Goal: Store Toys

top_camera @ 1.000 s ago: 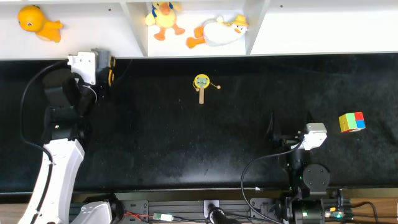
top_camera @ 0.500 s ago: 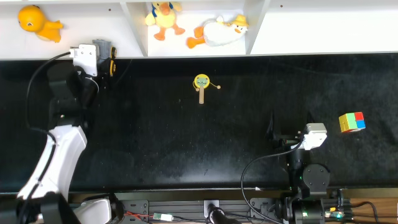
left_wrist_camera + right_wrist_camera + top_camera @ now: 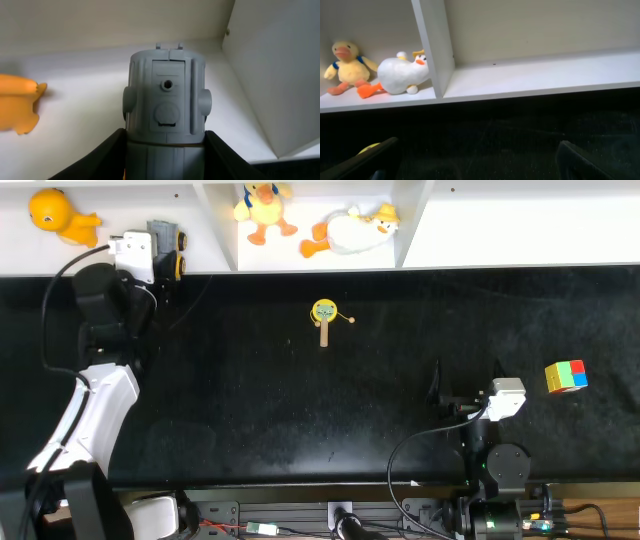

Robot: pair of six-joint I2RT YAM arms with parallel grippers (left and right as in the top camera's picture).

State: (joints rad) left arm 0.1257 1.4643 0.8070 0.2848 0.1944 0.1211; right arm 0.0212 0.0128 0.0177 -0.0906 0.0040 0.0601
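Left wrist view has the left gripper (image 3: 165, 134) clamped on a grey car (image 3: 166, 95), one finger against each flank. The car's nose is pushed into the left compartment of the white shelf (image 3: 260, 75), with an orange duck (image 3: 17, 107) on one side and the divider wall on the other. From above, the car sits right at the shelf's front lip (whether its wheels already rest on the shelf floor I cannot tell). The right gripper (image 3: 479, 150) is spread wide with nothing in it, well above the black table (image 3: 250, 400) near its own base. By my reckoning the job is a bit over half done. The orange duck, a yellow duck (image 3: 263, 208) and a white goose (image 3: 350, 230) lie in compartments, and the car only needs pushing further in, then letting go. A rattle (image 3: 324, 315) and a cube (image 3: 565, 376) are left out on the table, well apart from each other.
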